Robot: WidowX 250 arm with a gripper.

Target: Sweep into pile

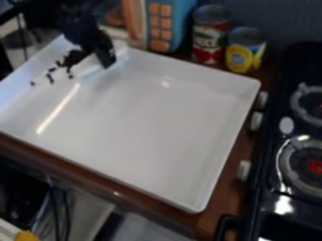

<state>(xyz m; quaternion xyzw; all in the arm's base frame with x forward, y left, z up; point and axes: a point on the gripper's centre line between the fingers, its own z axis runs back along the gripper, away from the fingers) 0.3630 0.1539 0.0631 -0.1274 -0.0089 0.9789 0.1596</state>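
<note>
Gripper (107, 57), blk., 1 pc.: at white tray (157, 127), upper-left end; how far open & whether holding anything, can't tell. Dark bits (75, 57), qty. several: same end, clump just beside gripper, few loose ones (50, 78) toward left rim. Method, rec.: begin outside the farthest loose bit, low & level, short slow strokes toward clump; light pressure, else bits may scatter or lodge along rim.

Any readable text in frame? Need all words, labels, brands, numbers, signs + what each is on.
Nothing legible enough to quote.
Red-and-white can: pale lettering on label, too blurred.
Yellow-and-blue can: label print too blurred.
Orange buttons on blue appliance: any marks too small.
Stove knobs: same.
</note>
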